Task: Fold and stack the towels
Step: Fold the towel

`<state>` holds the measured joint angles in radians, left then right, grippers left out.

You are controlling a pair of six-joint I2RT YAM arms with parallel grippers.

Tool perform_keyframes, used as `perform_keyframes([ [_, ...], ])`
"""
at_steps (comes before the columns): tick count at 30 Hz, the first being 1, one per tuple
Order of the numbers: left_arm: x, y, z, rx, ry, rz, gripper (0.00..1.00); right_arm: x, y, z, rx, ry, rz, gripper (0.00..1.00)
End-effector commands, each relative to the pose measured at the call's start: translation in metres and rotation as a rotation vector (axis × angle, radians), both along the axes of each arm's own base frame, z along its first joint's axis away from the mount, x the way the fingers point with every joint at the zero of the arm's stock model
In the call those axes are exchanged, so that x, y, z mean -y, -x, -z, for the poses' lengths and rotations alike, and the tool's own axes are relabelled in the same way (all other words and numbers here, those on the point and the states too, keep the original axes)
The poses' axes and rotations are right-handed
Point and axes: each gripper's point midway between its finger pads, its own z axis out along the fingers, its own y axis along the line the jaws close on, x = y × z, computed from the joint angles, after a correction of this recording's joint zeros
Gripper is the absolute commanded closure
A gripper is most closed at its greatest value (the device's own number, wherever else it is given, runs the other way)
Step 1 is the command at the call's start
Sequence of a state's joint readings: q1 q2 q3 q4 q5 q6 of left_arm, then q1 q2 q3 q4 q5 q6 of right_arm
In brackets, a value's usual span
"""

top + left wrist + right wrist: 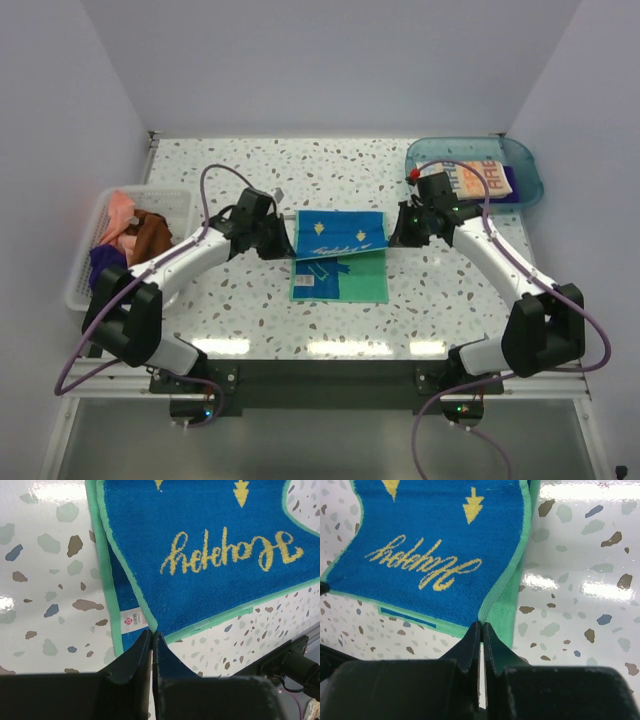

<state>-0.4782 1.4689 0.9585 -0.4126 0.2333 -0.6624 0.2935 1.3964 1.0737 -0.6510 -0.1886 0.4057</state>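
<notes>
At centre frame, my left gripper (154,634) pinches the blue towel (342,232) by its left corner, my right gripper (481,626) by its right corner.

Towel (340,236) between basket (78,285) at left and tray (528,170) at right.
</notes>
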Motion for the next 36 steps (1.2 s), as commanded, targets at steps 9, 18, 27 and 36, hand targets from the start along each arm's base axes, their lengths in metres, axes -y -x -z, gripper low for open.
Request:
perform_keyframes([
  [9, -0.003, -0.005, -0.032, 0.072, -0.018, 0.002, 1.00, -0.007, 0.015, -0.026, 0.034, -0.058, -0.057, 1.00],
  [18, 0.007, 0.047, 0.000, -0.008, -0.029, 0.075, 1.00, -0.008, 0.058, 0.006, -0.059, -0.110, -0.069, 1.00],
  [27, 0.000, 0.069, 0.041, -0.060, -0.077, 0.084, 1.00, -0.009, 0.086, 0.059, -0.147, -0.118, -0.064, 1.00],
  [36, -0.001, 0.087, 0.074, -0.103, -0.134, 0.105, 1.00, -0.011, 0.105, 0.103, -0.239, -0.079, -0.061, 1.00],
])
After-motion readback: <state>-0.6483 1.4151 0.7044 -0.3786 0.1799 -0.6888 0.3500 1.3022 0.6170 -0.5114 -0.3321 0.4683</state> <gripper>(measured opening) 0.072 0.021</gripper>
